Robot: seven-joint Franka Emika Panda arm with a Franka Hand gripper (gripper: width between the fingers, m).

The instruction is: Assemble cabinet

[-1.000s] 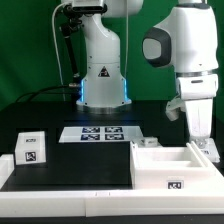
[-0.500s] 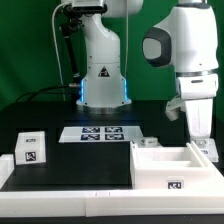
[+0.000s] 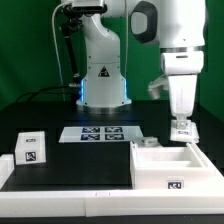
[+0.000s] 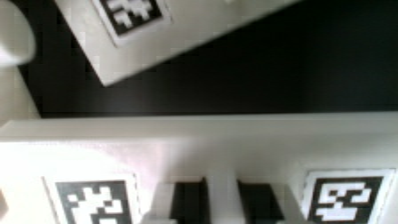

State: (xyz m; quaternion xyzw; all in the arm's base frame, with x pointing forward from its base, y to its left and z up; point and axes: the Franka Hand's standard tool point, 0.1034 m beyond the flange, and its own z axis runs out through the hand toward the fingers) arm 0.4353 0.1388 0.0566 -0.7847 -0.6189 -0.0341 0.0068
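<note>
The cabinet's large white box (image 3: 160, 176) lies open-side up at the front on the exterior view's right. My gripper (image 3: 183, 123) hangs above the box's far wall and is shut on a small white tagged panel (image 3: 184, 129). In the wrist view the two dark fingers (image 4: 187, 203) pinch a thin white edge at my gripper (image 4: 222, 204), and the panel (image 4: 89, 165) carries a tag on each side of them. A white tagged drawer block (image 3: 32, 150) sits at the front on the exterior view's left.
The marker board (image 3: 100, 133) lies flat at mid-table in front of the arm's base (image 3: 103, 85). A small white piece (image 3: 148, 143) rests at the box's far left corner. Another white tagged part (image 4: 143, 40) shows past the panel in the wrist view.
My arm has moved toward the exterior view's left and risen, from the box's right wall to above its far wall. The tagged panel came along in the gripper.
</note>
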